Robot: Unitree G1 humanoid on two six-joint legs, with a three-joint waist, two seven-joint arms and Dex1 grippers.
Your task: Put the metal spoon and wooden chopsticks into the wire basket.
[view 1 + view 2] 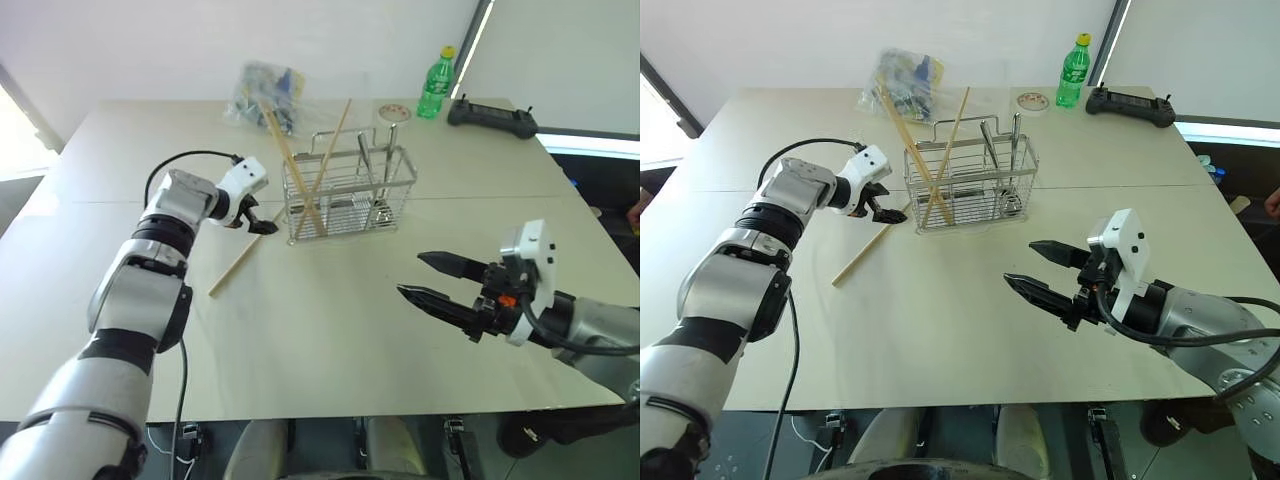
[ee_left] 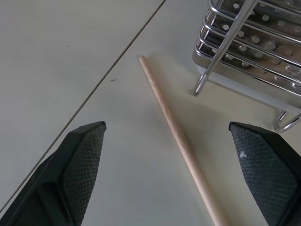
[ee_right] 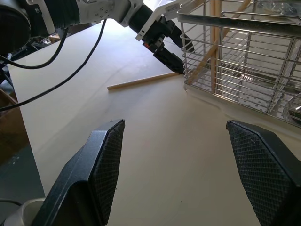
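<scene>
The wire basket stands mid-table, holding three wooden chopsticks that lean crossed in its left compartment and metal cutlery upright on its right side; whether the metal spoon is among it is hard to tell. Nearer than the basket, the right gripper hovers with fingers apart, empty. Just left of the basket, a fourth chopstick lies flat, the left gripper spread wide above its far end. Beyond the basket sit a plastic bag, a green bottle and a black controller.

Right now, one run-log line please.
left pincer: open over chopstick on table | right pincer: open, empty | wire basket: chopsticks, spoon inside
</scene>
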